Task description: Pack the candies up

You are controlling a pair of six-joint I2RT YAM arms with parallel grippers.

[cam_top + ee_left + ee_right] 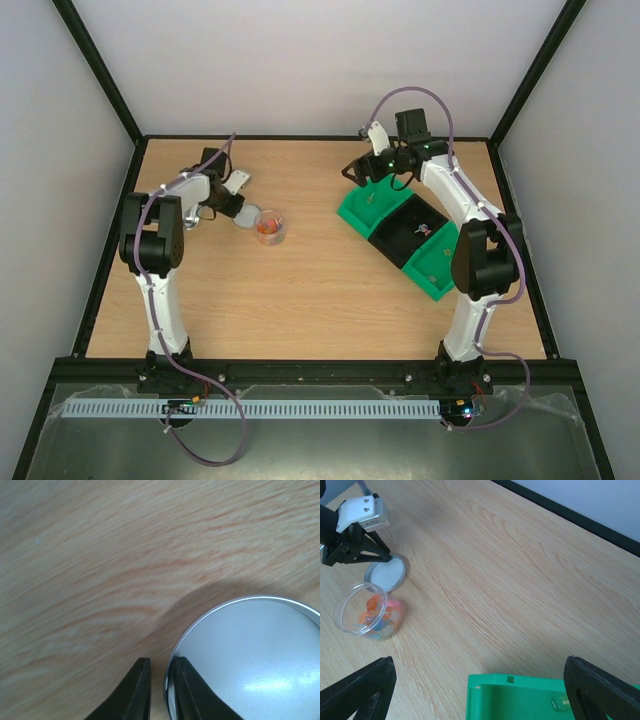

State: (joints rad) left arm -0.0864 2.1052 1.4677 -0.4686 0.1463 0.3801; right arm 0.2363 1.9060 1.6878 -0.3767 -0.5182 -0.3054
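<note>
The candies (377,615) lie as a mixed orange, pink and pale heap in a small clear jar (270,227) left of the table's middle. Its round silver lid (250,655) lies flat beside it. My left gripper (159,661) stands over the lid's edge with one finger inside the rim, the other just outside, and a narrow strip of wood still showing between them. My right gripper (477,662) hangs wide open above the far end of a green bin (520,700). One pale candy (560,703) lies in that bin. A few more candies (423,229) show in the black bin (405,235).
Three bins stand in a diagonal row on the right: green, black, then a second green bin (437,265) nearest the right arm's base. The left gripper (362,547) also shows in the right wrist view, right behind the lid (385,573).
</note>
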